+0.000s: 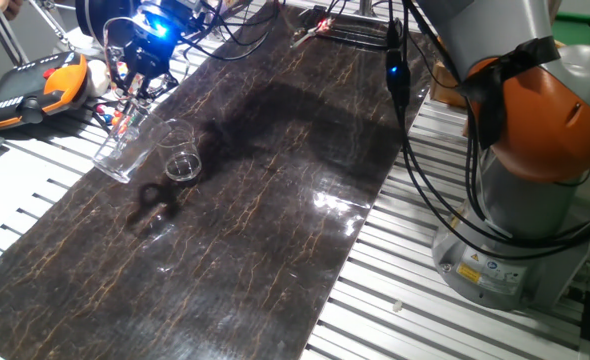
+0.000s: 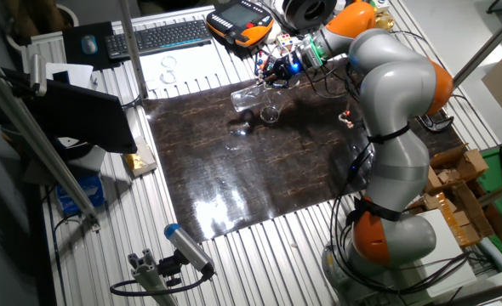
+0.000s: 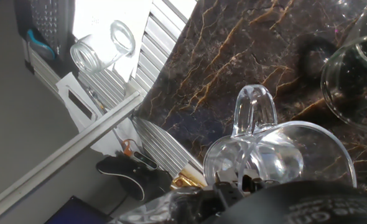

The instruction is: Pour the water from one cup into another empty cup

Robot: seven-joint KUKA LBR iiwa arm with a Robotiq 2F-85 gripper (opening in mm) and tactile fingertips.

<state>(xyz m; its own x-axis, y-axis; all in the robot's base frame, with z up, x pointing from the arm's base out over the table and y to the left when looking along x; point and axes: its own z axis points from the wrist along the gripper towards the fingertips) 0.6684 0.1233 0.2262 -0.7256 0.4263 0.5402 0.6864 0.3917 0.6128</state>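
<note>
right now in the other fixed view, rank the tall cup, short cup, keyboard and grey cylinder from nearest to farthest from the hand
1. Tall cup, tilted in the hand.
2. Short cup, just below on the dark mat.
3. Keyboard, upper left of the table.
4. Grey cylinder, at the bottom edge.

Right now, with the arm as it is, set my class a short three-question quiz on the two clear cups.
1. True or false: the taller tumbler stands upright on the dark mat.
2. Where is the shorter cup? A: standing on the mat. B: on the keyboard. C: inside the taller tumbler.
3. What is holding the taller tumbler?
Key: 1 false, it is tilted. 2 A. 3 the tool.
</note>
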